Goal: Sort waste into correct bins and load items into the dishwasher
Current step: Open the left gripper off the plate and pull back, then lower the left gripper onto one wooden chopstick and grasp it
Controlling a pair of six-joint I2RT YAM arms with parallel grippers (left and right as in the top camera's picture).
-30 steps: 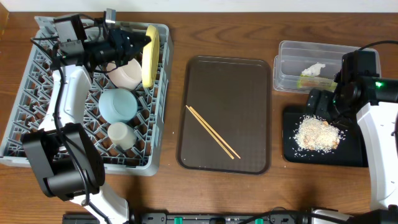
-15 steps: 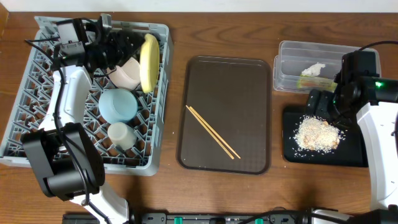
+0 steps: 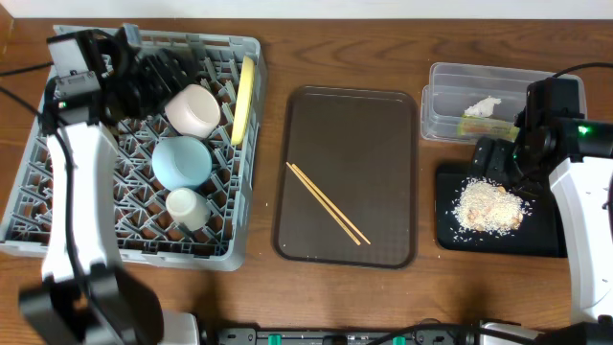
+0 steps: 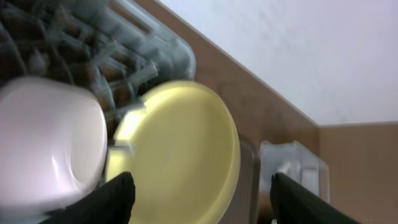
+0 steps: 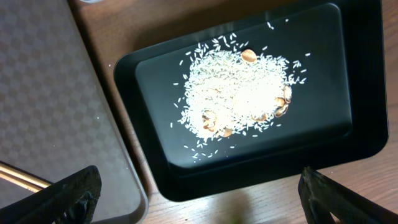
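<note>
Over the dish rack point(image 3: 124, 251), I am holding my left gripper point(image 4: 208, 202) wide and empty since pegs are propping the yellow plate point(image 3: 241, 99) on edge.

My left gripper point(image 3: 175, 69) no longer holds the yellow plate point(image 3: 241, 101): it has drawn back toward the far left corner of the dish rack point(image 3: 29, 225), and its fingers now stand wide apart, clear of the plate. A second ago the plate leaned with its face turned up to the overhead camera. Now it stands nearly on edge near the rack's right wall, showing only a thin yellow sliver. My left arm has swung out over the rack's left side, so the white bowl point(image 3: 194, 108) is uncovered and shows whole.
</note>
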